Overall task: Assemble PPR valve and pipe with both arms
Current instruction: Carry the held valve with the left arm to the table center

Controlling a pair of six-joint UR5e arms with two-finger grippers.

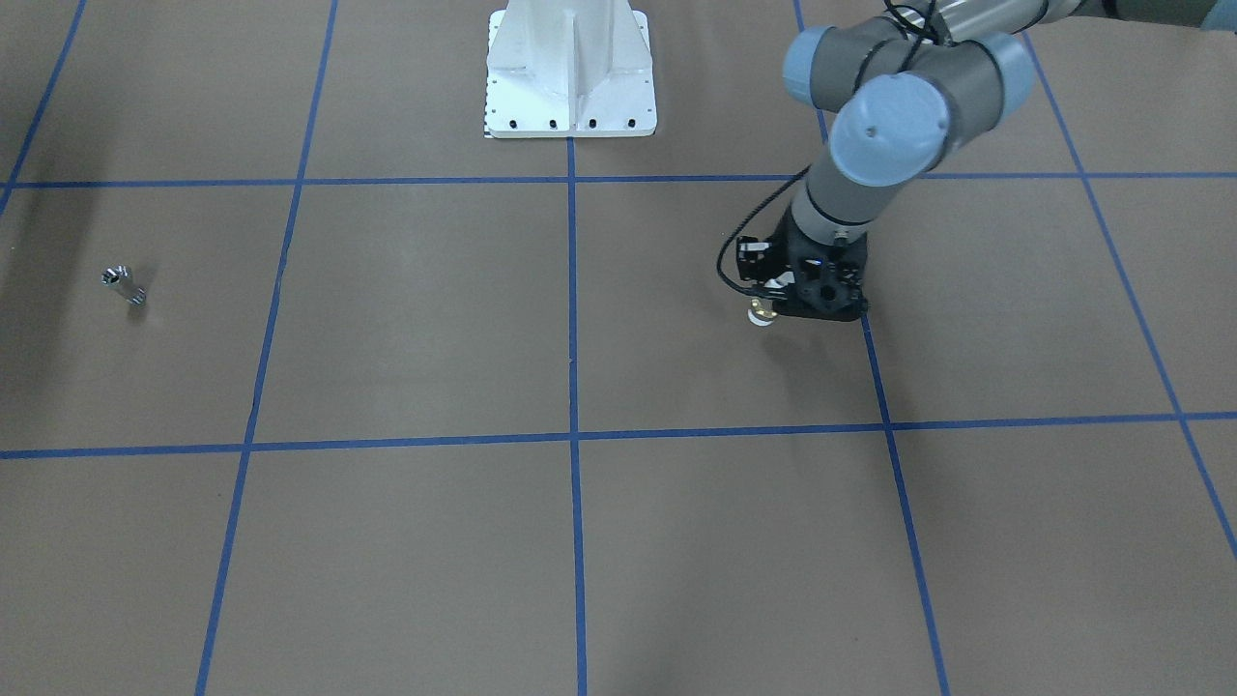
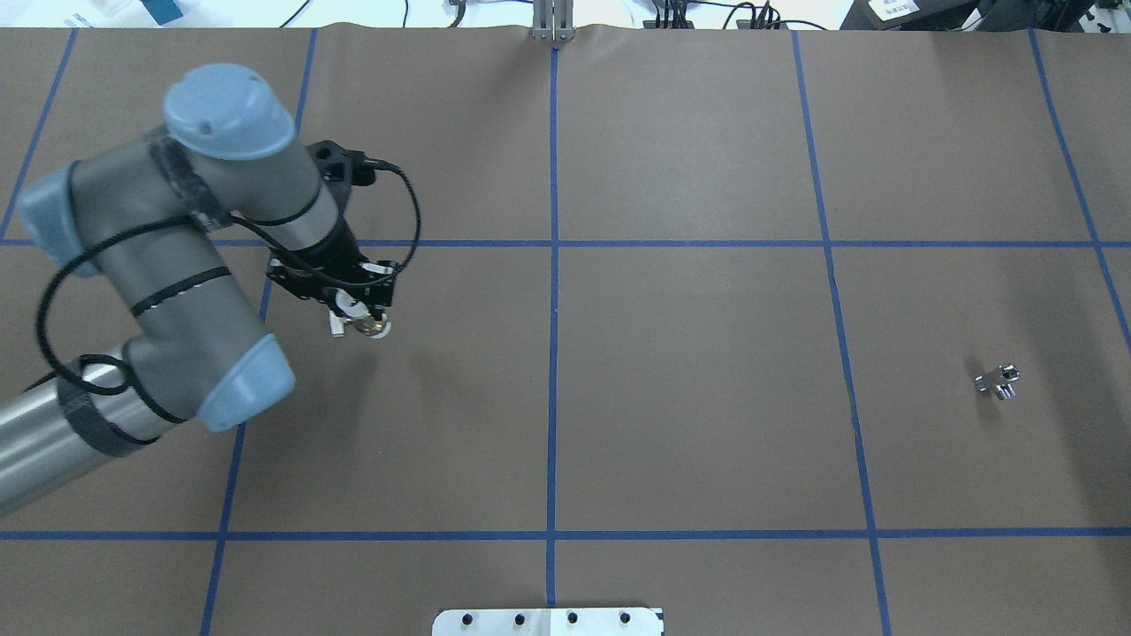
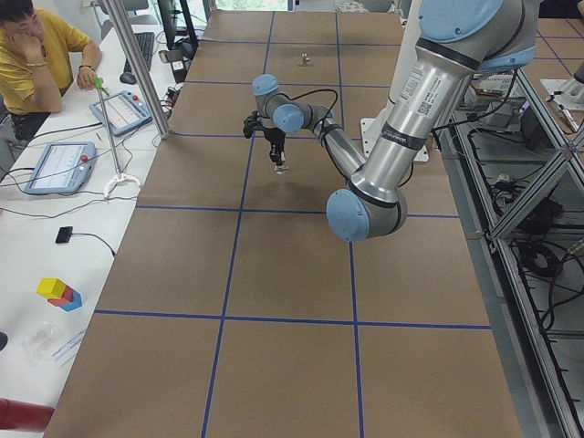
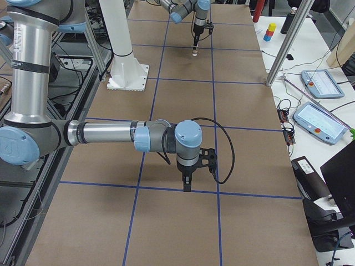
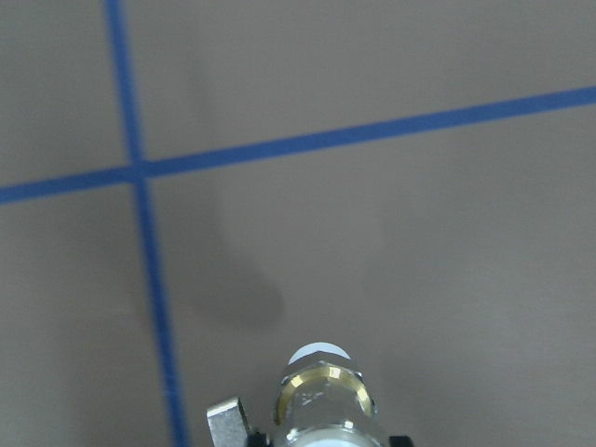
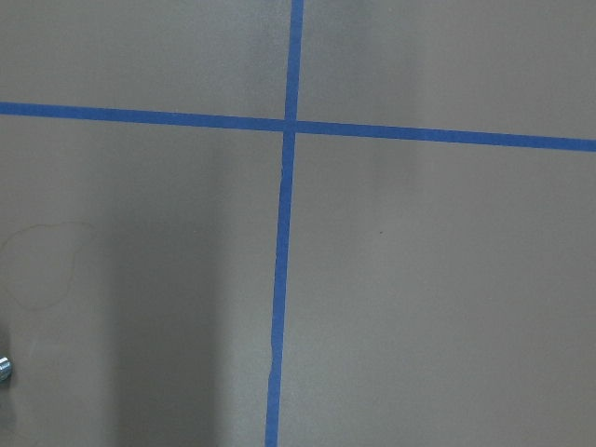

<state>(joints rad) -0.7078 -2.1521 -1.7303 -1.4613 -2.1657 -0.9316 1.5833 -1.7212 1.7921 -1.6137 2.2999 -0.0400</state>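
Holding the PPR valve (image 2: pixel 367 325) pinched between the fingers of the left gripper (image 2: pixel 357 314), closed narrow on its upper part. Pointing its white end and brass band downward, just above the brown counter (image 2: pixel 689 415), near a crossing of blue tape lines (image 2: pixel 553 353). Showing the pipe (image 2: pixel 998 382) lying on the counter well apart, far over on the robot's right side. Hanging the right gripper (image 4: pixel 187 187) fingers-down over the counter beside a tape line; not possible to tell whether those fingers are wide or narrow.
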